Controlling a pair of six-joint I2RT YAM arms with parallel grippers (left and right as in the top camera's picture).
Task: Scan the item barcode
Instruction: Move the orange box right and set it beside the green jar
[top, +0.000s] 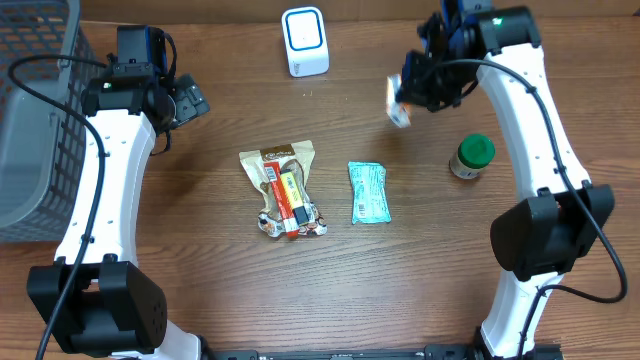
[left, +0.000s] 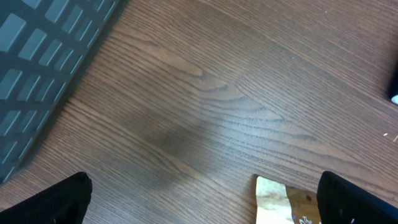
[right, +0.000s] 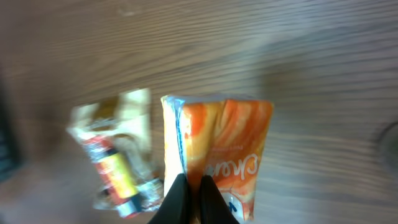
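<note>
On the brown wooden table (top: 200, 300), the right gripper (right: 191, 193) pinches an orange packet (right: 224, 143) at 1 o'clock; left gripper (left: 205, 202) spread, at 10 o'clock

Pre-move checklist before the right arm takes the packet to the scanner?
1. Grip: right tool shut on orange packet: ok.
2. Packet lifted off the table: ok.
3. Barcode turned toward the scanner: cannot tell, no barcode shows in any view.
4. Stretch between packet and scanner free of items: ok; the jar stands on the other side.
5. Other arm out of the way: left tool open, well off to the side of the scanner: ok.
</note>
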